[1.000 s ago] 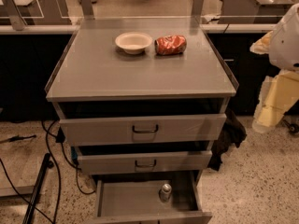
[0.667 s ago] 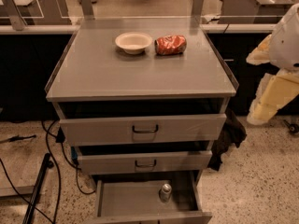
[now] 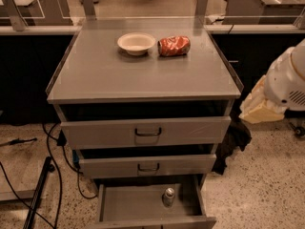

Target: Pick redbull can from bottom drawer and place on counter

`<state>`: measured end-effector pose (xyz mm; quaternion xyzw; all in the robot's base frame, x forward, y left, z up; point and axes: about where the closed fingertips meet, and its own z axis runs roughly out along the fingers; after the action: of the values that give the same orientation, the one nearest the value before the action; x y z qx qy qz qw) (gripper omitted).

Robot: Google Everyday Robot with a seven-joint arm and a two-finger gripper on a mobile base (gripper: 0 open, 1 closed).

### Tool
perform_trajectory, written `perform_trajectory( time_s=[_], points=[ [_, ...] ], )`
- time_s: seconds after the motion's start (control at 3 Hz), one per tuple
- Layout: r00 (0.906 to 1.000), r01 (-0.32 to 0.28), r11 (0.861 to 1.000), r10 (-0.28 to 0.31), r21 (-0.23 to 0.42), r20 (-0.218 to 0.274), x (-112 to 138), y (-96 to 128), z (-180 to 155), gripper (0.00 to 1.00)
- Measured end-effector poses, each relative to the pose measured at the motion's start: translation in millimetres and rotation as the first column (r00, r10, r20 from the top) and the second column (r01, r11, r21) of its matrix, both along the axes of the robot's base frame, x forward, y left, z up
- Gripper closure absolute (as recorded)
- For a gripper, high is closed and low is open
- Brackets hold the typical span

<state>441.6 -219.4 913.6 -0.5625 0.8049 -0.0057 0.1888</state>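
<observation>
The redbull can [image 3: 168,196] stands upright on the grey floor of the open bottom drawer [image 3: 133,206], right of its middle. The counter [image 3: 143,73] is the flat grey cabinet top above. My arm's white shell [image 3: 288,82] and a cream-coloured part [image 3: 259,106] are at the right edge, beside the cabinet at counter height, far above and to the right of the can. My gripper lies at that cream end, and nothing is seen in it.
A white bowl [image 3: 136,43] and a crushed orange-red can [image 3: 174,46] lie at the back of the counter. The two upper drawers [image 3: 145,131] stand slightly open. A dark cloth [image 3: 234,140] hangs at the cabinet's right side. Cables [image 3: 52,166] run on the floor at the left.
My arm has moved down and in towards the cabinet's right side. The can and the drawers have not moved.
</observation>
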Motion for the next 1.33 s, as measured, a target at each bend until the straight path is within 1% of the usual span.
perform_trajectory(
  time_s=[0.33, 0.67, 1.0, 1.33],
  points=[
    [0.9983, 0.055, 0.996, -0.054, 0.064, -0.020, 3, 6, -61, 0.93],
    [0.9951, 0.096, 0.989, -0.093, 0.114, -0.032, 3, 19, -151, 1.00],
    [0.9953, 0.096, 0.989, -0.094, 0.114, -0.024, 6, 19, -145, 1.00],
    [0.9947, 0.099, 0.992, -0.097, 0.083, -0.035, -2, 14, -189, 1.00]
  ],
)
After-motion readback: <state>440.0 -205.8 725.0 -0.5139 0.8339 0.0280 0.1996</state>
